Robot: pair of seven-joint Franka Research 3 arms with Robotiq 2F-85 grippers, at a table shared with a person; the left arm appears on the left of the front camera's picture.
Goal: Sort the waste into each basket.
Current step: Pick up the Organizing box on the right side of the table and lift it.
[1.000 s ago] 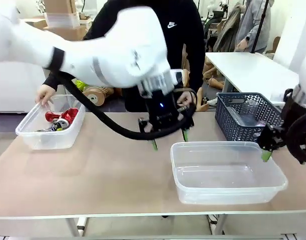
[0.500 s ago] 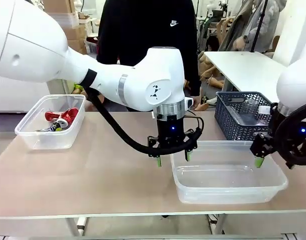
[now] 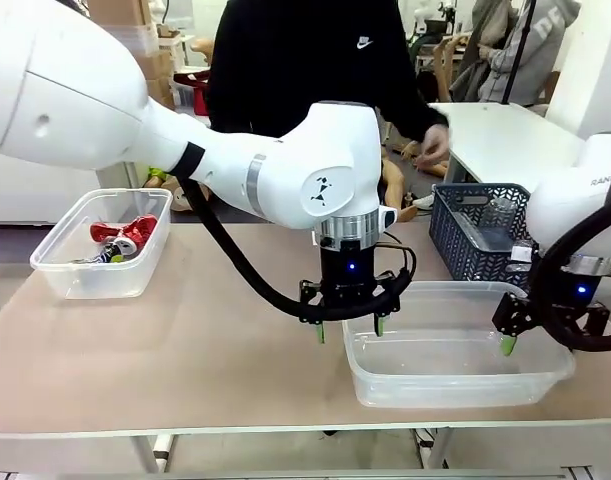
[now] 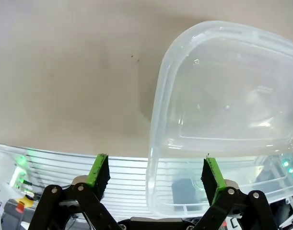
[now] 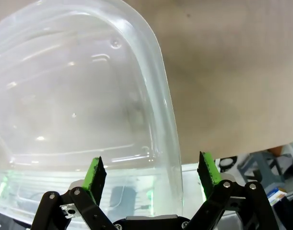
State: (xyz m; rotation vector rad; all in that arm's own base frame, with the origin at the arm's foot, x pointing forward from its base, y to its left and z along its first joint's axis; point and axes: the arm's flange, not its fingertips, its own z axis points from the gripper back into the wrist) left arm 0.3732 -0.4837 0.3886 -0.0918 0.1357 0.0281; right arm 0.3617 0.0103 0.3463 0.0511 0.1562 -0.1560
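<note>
Tan table (image 3: 185,350) in a cluttered workshop (person (image 3: 295,60) at the far side). Left gripper (image 3: 349,332) and right gripper (image 5: 153,172) gape wide, each astride a rim of the near-right tub (image 3: 455,390); red cans (image 3: 125,235) lie in the far-left tub (image 3: 55,270)

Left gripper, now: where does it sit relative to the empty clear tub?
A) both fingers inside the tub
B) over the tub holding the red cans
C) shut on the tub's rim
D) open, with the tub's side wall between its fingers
D: in the left wrist view the left gripper is open, with the empty tub's wall running between its fingers, one on the table side and one on the tub side.
</note>
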